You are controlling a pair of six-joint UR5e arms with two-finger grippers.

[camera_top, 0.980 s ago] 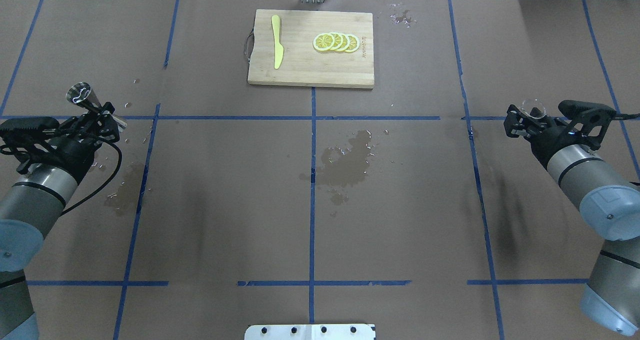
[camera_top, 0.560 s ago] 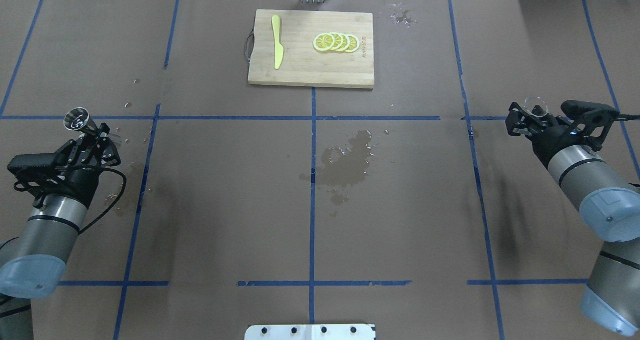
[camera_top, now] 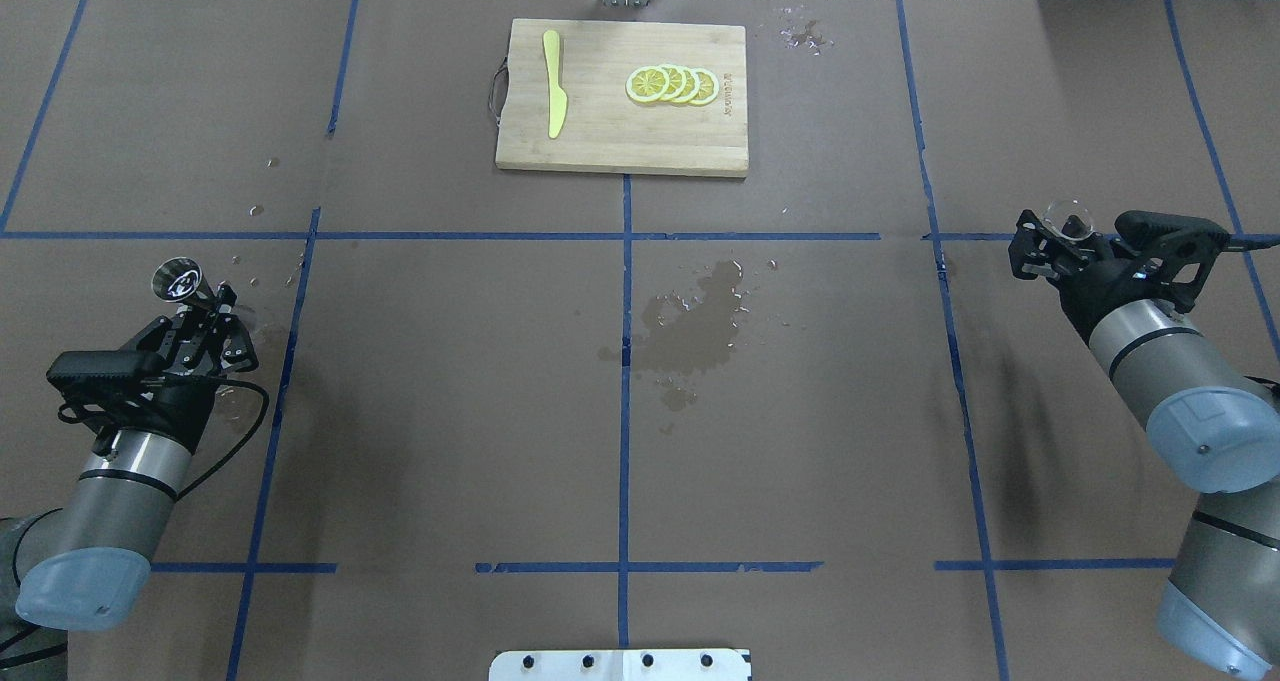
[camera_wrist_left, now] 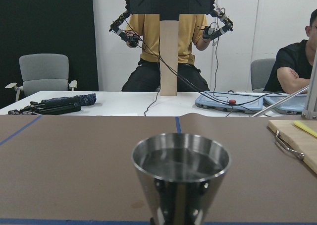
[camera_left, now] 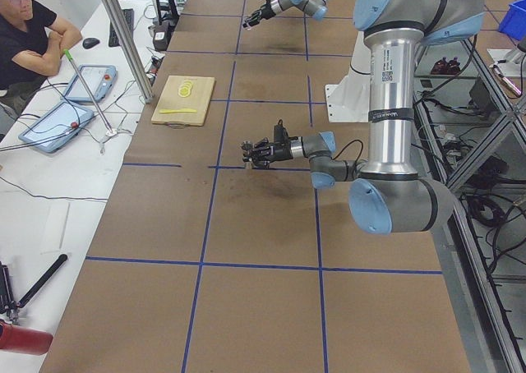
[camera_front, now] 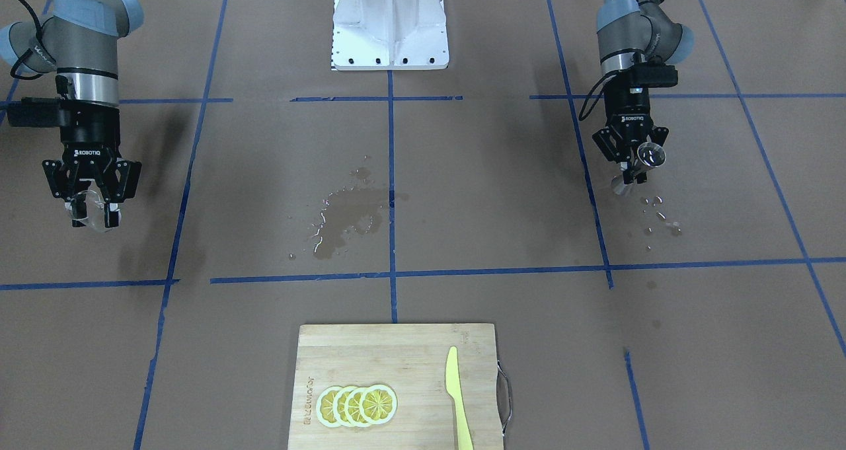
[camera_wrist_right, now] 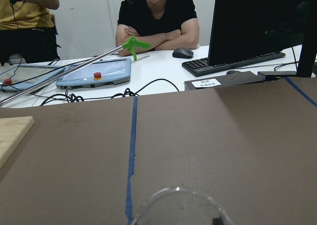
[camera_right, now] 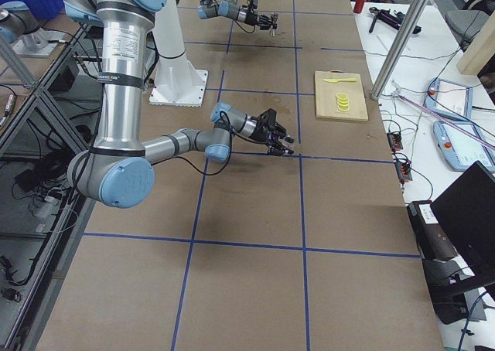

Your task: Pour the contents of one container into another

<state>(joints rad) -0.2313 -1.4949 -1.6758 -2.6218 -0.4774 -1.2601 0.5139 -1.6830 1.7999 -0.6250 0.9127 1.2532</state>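
My left gripper (camera_top: 212, 323) is shut on the narrow waist of the steel jigger (camera_top: 177, 280), held low over the table's left side. In the left wrist view the jigger (camera_wrist_left: 181, 171) fills the lower middle with its open mouth up. Its round mouth also shows from the front (camera_front: 650, 153). My right gripper (camera_top: 1048, 244) is shut on the clear glass cup (camera_top: 1069, 218) above the table's right side. From the front the cup (camera_front: 93, 215) hangs between the fingers. Only the cup's rim (camera_wrist_right: 178, 204) shows in the right wrist view. The two containers are far apart.
A wooden cutting board (camera_top: 600, 146) at the far middle carries lemon slices (camera_top: 672, 84) and a yellow knife (camera_top: 553, 86). A wet patch (camera_top: 697, 323) darkens the table's centre, and droplets (camera_front: 659, 213) lie near the left gripper. People (camera_wrist_left: 168, 41) sit beyond the far edge.
The left arm has drawn back toward the robot's base and slightly inward, carrying the jigger. The right arm with the glass cup has barely shifted.
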